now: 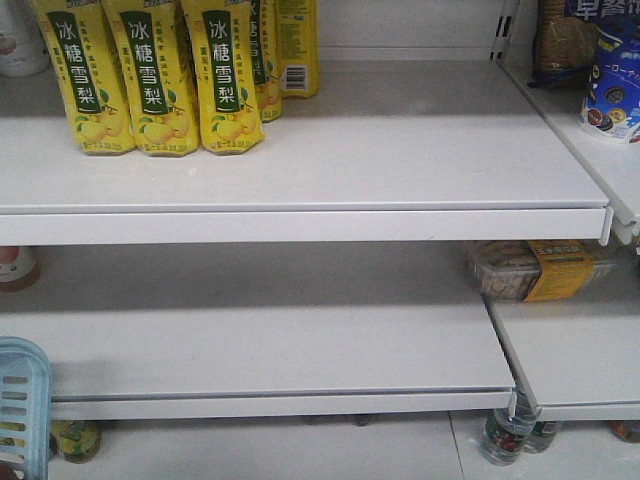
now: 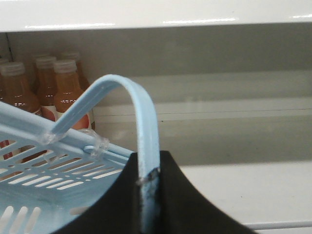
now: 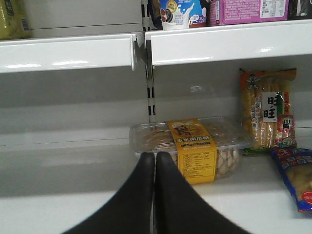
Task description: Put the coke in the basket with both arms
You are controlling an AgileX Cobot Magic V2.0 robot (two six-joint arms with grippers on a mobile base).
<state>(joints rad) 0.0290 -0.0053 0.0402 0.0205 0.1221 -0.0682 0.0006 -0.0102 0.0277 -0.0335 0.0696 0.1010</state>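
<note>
No coke shows in any view. The light blue slotted basket (image 2: 44,170) fills the lower left of the left wrist view, and its corner (image 1: 22,400) shows at the lower left edge of the front view. My left gripper (image 2: 148,183) is shut on the basket's arched blue handle (image 2: 141,112) and holds it upright. My right gripper (image 3: 155,161) is shut and empty, just in front of a clear plastic box with a yellow label (image 3: 195,146) on the lower shelf. Neither gripper shows in the front view.
Yellow pear-drink bottles (image 1: 150,70) stand on the upper shelf at the left. Orange-brown drink bottles (image 2: 44,87) stand behind the basket. A snack bag (image 3: 268,109) and a blue packet (image 3: 295,175) lie right of the box, which also shows in the front view (image 1: 530,268). The white shelf edge (image 1: 300,225) juts forward.
</note>
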